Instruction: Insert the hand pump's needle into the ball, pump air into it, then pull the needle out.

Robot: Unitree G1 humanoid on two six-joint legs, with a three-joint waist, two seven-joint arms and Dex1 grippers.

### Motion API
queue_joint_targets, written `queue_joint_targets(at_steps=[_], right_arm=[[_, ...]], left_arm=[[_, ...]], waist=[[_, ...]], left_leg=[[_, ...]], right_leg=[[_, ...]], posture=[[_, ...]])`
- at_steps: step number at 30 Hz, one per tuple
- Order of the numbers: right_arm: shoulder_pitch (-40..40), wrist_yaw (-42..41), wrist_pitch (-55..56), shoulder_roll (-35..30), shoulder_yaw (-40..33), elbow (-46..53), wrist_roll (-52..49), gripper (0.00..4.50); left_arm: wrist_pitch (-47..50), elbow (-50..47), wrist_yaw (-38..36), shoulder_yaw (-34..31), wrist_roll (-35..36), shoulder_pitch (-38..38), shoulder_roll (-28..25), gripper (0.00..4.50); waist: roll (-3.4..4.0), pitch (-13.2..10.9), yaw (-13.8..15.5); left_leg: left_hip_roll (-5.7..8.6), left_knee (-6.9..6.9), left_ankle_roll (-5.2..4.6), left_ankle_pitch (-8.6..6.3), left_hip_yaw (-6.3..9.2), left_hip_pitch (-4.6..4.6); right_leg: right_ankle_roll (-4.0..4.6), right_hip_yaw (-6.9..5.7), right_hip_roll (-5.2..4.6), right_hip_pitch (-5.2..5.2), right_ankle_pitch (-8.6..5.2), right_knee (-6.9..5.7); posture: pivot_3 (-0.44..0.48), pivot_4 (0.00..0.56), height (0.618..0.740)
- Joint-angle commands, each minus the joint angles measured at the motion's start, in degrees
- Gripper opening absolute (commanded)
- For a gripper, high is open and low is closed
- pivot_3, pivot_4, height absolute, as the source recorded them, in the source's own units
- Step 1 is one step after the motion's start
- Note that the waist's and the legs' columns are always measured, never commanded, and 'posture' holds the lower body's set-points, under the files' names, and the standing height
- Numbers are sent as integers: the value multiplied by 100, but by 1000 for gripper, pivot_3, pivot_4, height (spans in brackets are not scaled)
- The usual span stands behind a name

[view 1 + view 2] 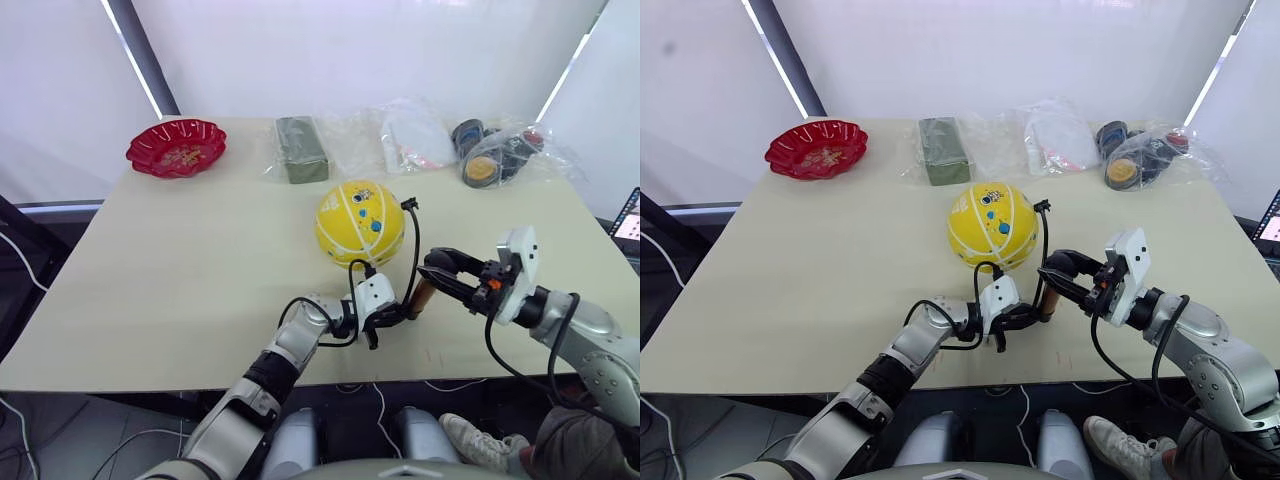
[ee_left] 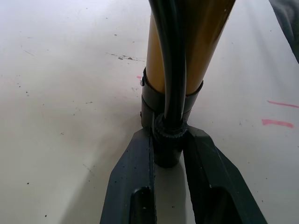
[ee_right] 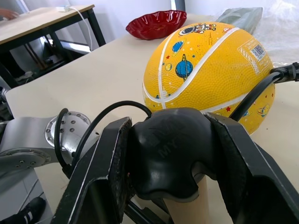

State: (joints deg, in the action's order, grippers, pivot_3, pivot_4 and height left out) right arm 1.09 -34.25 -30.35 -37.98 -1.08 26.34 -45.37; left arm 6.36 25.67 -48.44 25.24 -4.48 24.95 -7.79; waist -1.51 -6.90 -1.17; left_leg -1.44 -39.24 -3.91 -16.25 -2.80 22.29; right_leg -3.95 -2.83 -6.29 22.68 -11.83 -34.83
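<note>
The left gripper [image 2: 168, 154] was clamped on the lower black end of the hand pump [image 1: 421, 297]. The right gripper [image 3: 163, 154] held its black handle from the other side. The ball [image 1: 359, 222] lay just beyond both grippers on the table [image 1: 180, 260].

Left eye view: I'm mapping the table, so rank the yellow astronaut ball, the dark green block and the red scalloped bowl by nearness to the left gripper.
1. The yellow astronaut ball, just beyond the left gripper.
2. The dark green block, at the far edge, behind the ball.
3. The red scalloped bowl, at the far left corner.
</note>
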Motion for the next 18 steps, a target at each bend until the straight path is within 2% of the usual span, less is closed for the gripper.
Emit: queue_joint_targets(at_steps=[1, 5, 18], right_arm=[[-379, 86, -469, -90, 525, -381, 591, 1925], [-286, 125, -592, -81, 603, -217, 625, 1925], [-86, 174, -761, 49, 880, -200, 761, 1925]], left_arm=[[472, -132, -53, 80, -47, -156, -60, 364], [727, -537, -109, 99, -16, -66, -70, 364], [1664, -1194, -96, 224, 43, 197, -7, 364]], waist=[[0, 0, 0], [3, -2, 1], [15, -13, 2]], left_leg=[[0, 1, 7, -4, -1, -9], [0, 8, 18, -15, -3, -12], [3, 13, 19, -26, -3, -4]], right_leg=[[0, -8, -8, -2, 1, -1], [18, -51, -61, 0, 15, -1], [10, -64, -47, 9, 9, 1]], posture=[[0, 150, 740], [0, 150, 740], [0, 150, 740]])
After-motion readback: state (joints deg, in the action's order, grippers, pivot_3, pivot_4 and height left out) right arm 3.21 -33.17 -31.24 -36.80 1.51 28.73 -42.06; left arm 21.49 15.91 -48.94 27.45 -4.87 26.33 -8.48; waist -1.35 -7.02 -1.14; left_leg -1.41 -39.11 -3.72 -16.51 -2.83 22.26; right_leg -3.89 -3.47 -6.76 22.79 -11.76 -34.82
